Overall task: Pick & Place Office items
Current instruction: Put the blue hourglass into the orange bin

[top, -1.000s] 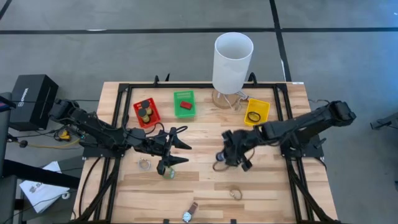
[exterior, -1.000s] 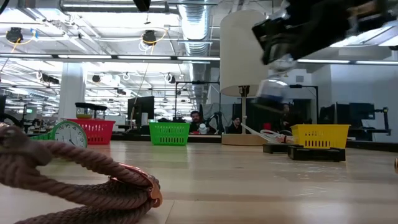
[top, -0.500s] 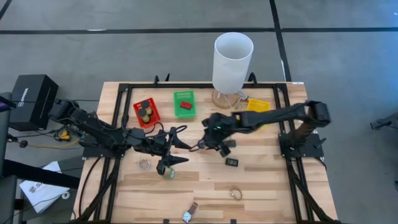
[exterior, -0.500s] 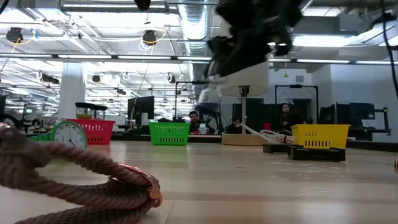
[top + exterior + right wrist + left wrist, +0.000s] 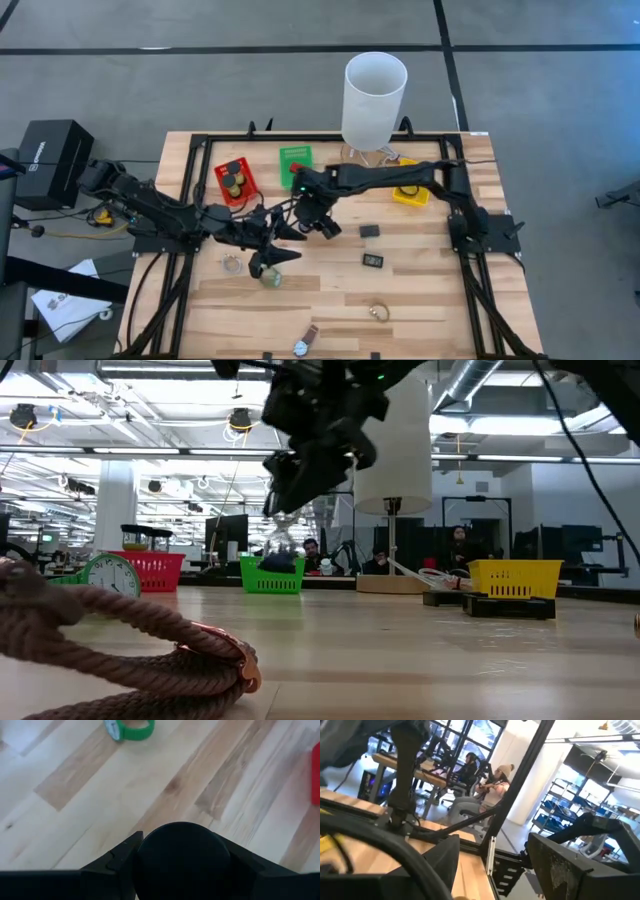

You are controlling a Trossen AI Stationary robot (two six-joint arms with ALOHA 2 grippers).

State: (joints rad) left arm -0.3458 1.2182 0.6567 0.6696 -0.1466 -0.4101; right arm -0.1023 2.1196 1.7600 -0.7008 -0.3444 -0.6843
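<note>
My right gripper (image 5: 318,214) reaches across the table and is shut on a black cylinder (image 5: 182,854), above the wood near the red bin (image 5: 235,180) and green bin (image 5: 296,165). The low view shows this gripper (image 5: 310,455) high over the table. My left gripper (image 5: 285,242) waits open just to its near-left. Lying flat on the table are a green wristwatch, a clear disc (image 5: 232,264), two small black blocks (image 5: 370,230) (image 5: 372,260), a ring (image 5: 378,312) and a wristwatch (image 5: 303,345). Black cylinders lie in the red bin and a red block (image 5: 297,170) in the green bin. My right gripper pinches the black cylinder between its two fingers (image 5: 112,867), which sit on opposite sides of its round body (image 5: 150,845). The fingers point down at the table from above. The cylinder is lifted clear of the wood.
A tall white cylinder (image 5: 375,95) stands at the far edge. The yellow bin (image 5: 412,192) is partly covered by the right arm. Black frame rails (image 5: 190,200) run along both table sides. Bare wood lies in the near middle. People sit in the room beyond (image 5: 380,560).
My right gripper has swept from the table's right-middle toward the left and far side, over to the red and green bins, carrying the black cylinder above the table. As the arm moved away, a black block showed on the wood beneath it.
</note>
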